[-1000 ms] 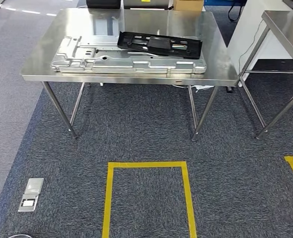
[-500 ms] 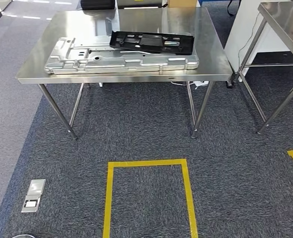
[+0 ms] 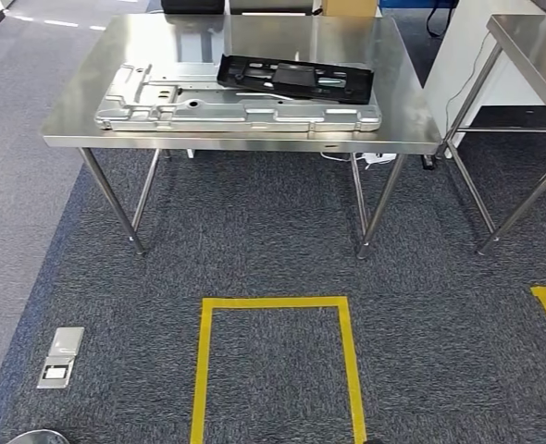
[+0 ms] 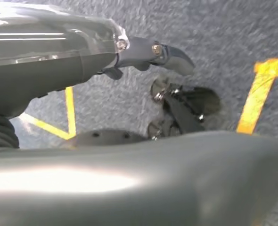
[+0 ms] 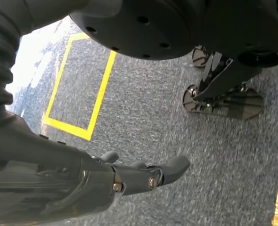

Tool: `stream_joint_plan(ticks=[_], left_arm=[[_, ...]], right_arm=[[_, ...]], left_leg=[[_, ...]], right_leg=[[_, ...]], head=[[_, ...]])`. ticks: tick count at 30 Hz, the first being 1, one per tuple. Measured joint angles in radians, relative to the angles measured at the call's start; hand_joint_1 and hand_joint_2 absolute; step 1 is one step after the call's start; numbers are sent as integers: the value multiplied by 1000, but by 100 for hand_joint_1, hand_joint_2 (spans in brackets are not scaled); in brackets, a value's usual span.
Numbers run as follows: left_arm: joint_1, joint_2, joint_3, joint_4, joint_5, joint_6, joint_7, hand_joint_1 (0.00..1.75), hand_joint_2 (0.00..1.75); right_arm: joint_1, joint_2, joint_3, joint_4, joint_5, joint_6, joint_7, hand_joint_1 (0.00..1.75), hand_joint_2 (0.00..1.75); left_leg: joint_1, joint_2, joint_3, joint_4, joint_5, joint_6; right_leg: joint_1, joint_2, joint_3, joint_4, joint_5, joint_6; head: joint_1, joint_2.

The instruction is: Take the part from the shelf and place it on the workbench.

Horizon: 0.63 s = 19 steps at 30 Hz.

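Steel workbench (image 3: 68, 125) at twelve o'clock carries the black part (image 3: 296, 78), lying on a silver panel (image 3: 186, 106). Left hand (image 4: 144, 52) and right hand (image 5: 141, 176) hang empty, fingers extended.

Both arms hang down over the floor. Left hand (image 4: 144, 54) — fingers stretched out, holding nothing. Right hand (image 5: 141, 176) — same, fingers extended and loosely apart, nothing held.
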State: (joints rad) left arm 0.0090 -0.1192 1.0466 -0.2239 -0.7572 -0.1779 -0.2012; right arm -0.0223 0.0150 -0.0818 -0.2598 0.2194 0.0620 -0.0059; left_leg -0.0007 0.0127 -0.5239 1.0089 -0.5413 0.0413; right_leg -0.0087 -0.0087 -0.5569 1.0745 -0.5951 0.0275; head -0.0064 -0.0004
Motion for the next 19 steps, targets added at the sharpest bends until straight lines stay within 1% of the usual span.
stream_joint_plan(ticks=[1,2,3,4,5,6,7,8,9,10,12,13,14,15,16,17,18,19], left_arm=[[1,3,-28,-4,22,5,5,0,131],[1,6,-56,-9,43,10,11,0,87],[1,8,-84,-15,65,15,17,0,44],[-1,11,-112,-24,86,20,23,0,0],[-2,14,-140,-35,108,25,28,0,0],[-5,17,-168,-48,129,30,33,0,0],[-8,19,-194,-59,149,35,38,0,0],[-11,23,-221,-71,169,39,42,0,0],[-13,26,-248,-81,189,44,47,0,0],[-15,30,-276,-91,209,49,53,0,0],[-13,37,-336,-104,254,60,65,0,0],[-10,42,-365,-109,276,65,71,0,0],[-4,45,-393,-111,297,70,77,0,0],[4,48,-422,-112,319,76,83,0,0],[14,50,-449,-113,340,80,88,0,0],[27,52,-476,-113,360,85,94,0,0],[41,53,-502,-112,380,89,100,0,0],[48,53,-515,-112,390,91,103,0,0]], right_arm=[[7,-1,1,-1,-6,-1,0,0,131],[16,-2,1,-1,-12,-2,0,0,87],[26,-3,2,0,-19,-3,0,0,44],[38,-3,3,0,-25,-5,0,0,0],[51,-4,4,2,-31,-7,1,0,0],[65,-5,5,4,-37,-9,2,0,0],[78,-6,6,6,-42,-11,3,0,0],[89,-7,7,9,-48,-12,3,0,0],[99,-7,8,11,-54,-14,3,0,0],[107,-7,10,12,-59,-16,3,0,0],[120,-7,13,12,-72,-19,3,0,0],[124,-7,16,10,-79,-20,3,0,0],[126,-7,19,7,-85,-21,3,0,0],[127,-7,22,1,-91,-23,3,0,0],[125,-7,24,-7,-97,-25,3,0,0],[122,-8,26,-18,-103,-27,3,0,0],[118,-8,28,-31,-108,-29,3,0,0],[116,-8,29,-37,-111,-30,3,0,0]], left_leg=[[1,2,-2,-1,2,3],[0,2,-3,-1,3,4],[0,3,-4,-1,3,5],[0,4,-4,0,3,5],[0,4,-2,0,3,5],[0,3,-1,0,3,4],[1,3,1,1,2,2],[-2,2,1,4,-1,-1],[-4,2,0,7,-2,-6],[-6,3,-2,9,-3,-11],[-7,3,-4,12,-2,-19],[-6,2,-5,15,-7,-22],[-4,0,-9,28,-20,-27],[-2,-1,-20,58,-43,-33],[0,-3,-40,107,-77,-38],[2,-3,-67,172,-113,-42],[4,-3,-93,237,-140,-45],[4,-3,-109,273,-156,-46]], right_leg=[[-1,2,-22,54,-35,3],[-2,3,-49,120,-69,5],[-2,4,-73,179,-94,8],[-3,4,-85,214,-100,10],[-4,4,-78,210,-86,13],[-5,4,-54,165,-55,15],[-7,3,-19,94,-18,17],[-8,3,13,26,10,16],[-8,4,35,-24,26,12],[-7,5,44,-49,31,6],[-5,6,42,-53,29,-10],[-6,5,42,-54,30,-15],[-7,3,41,-55,32,-22],[-9,1,40,-56,34,-27],[-10,0,38,-57,35,-31],[-10,-1,36,-56,35,-34],[-9,-2,34,-56,35,-35],[-9,-3,33,-55,36,-35]], head=[[0,0],[0,0],[0,0],[0,0],[0,0],[0,0],[0,0],[0,0],[0,0],[0,0],[-1,0],[-1,0],[-1,0],[-1,0],[-1,0],[-1,0],[-1,0],[-1,0]])
